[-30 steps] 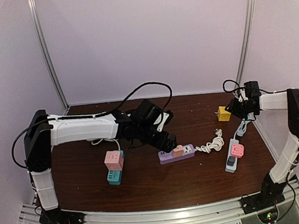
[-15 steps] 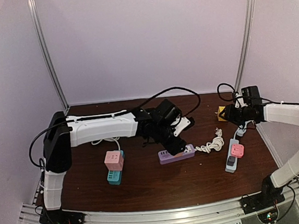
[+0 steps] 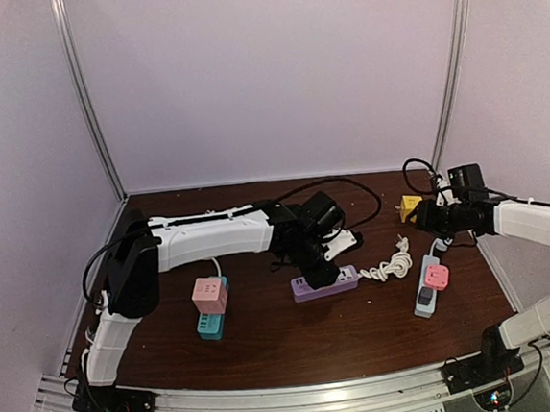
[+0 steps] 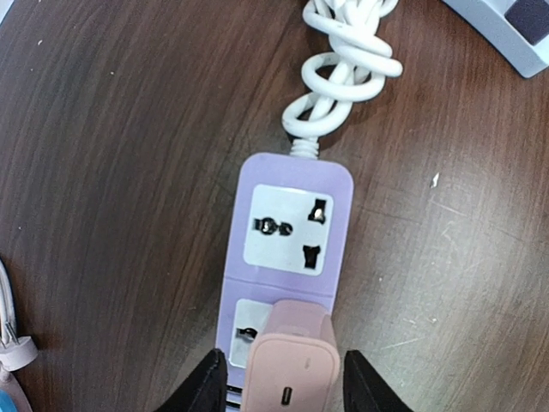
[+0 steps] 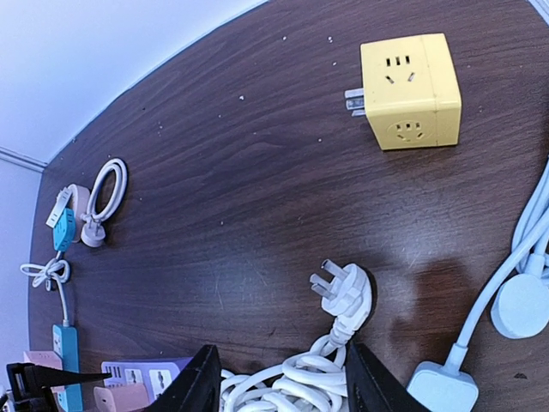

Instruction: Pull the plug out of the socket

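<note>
A pink plug (image 4: 290,360) sits in the near outlet of the purple socket strip (image 4: 292,184), which lies mid-table (image 3: 342,280). My left gripper (image 4: 285,382) reaches down over it, one finger on each side of the plug. A thin gap still shows on both sides, so it is open. In the top view the left gripper (image 3: 317,268) hides the plug. My right gripper (image 3: 420,216) hovers at the right, open and holding nothing. In the right wrist view the right gripper (image 5: 279,382) is above the strip's coiled white cable (image 5: 296,386).
The strip's bundled cable (image 3: 388,267) ends in a loose white plug (image 5: 347,296). A yellow cube socket (image 3: 410,209) sits at the back right. A pale blue strip (image 3: 425,299) carries a pink cube (image 3: 436,277). At the left, another pink cube (image 3: 209,295) sits on a teal strip (image 3: 209,325).
My left arm has reached further right and come down over the pink plug, and its jaws have narrowed from wide to close beside it. My right arm has shifted slightly left.
</note>
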